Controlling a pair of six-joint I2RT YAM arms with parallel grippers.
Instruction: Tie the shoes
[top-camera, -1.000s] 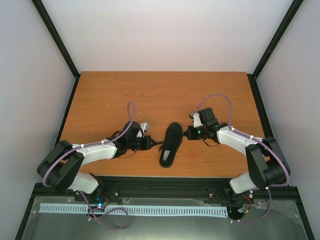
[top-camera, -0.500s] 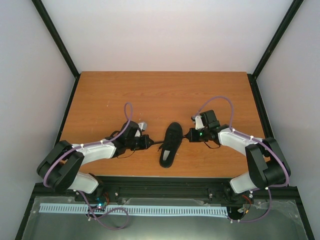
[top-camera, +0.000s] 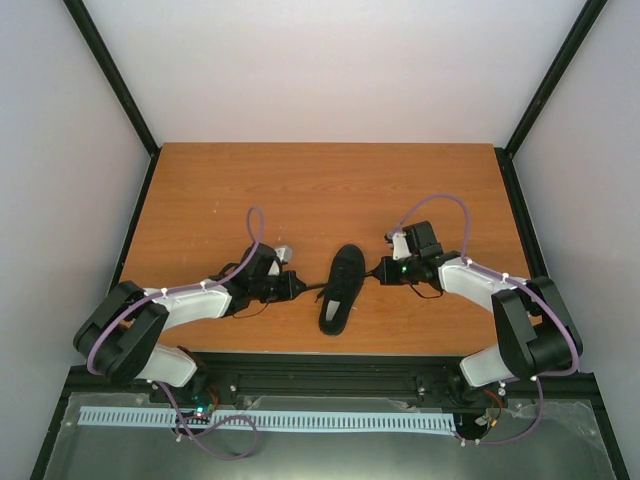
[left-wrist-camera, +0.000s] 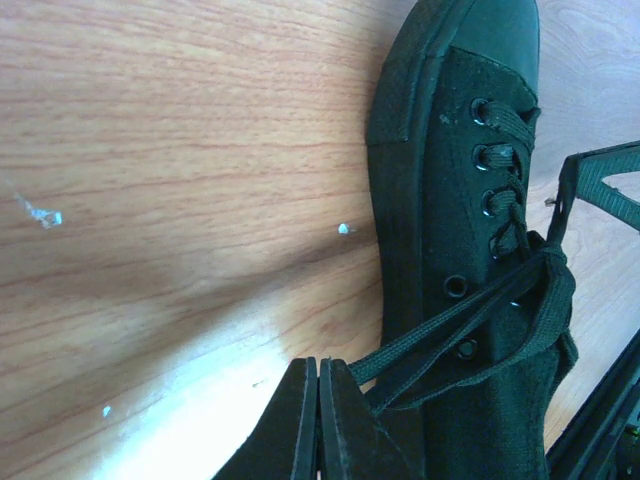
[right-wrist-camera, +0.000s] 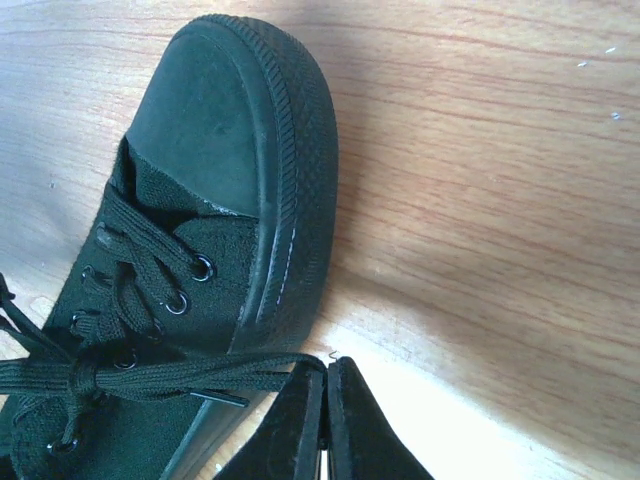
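The black shoe (top-camera: 340, 288) lies on the wooden table (top-camera: 330, 190) between my two arms, toe pointing away. My left gripper (top-camera: 297, 288) is at the shoe's left side, shut on a loop of black lace (left-wrist-camera: 440, 335) that runs taut to the knot (left-wrist-camera: 548, 262). My right gripper (top-camera: 376, 268) is at the shoe's right side, shut on the other lace loop (right-wrist-camera: 200, 375), also taut from the knot (right-wrist-camera: 80, 378). The shoe fills the right part of the left wrist view (left-wrist-camera: 460, 200) and the left part of the right wrist view (right-wrist-camera: 200, 200). Both laces stretch sideways out from the shoe's middle.
Black frame posts (top-camera: 110, 75) and white walls enclose the table. A black rail (top-camera: 330, 375) runs along the near edge. Part of the right arm's gripper (left-wrist-camera: 600, 190) shows beyond the shoe in the left wrist view.
The right gripper has drawn a little to the right, away from the shoe, tightening its lace. The left gripper has barely moved. The shoe stays in place.
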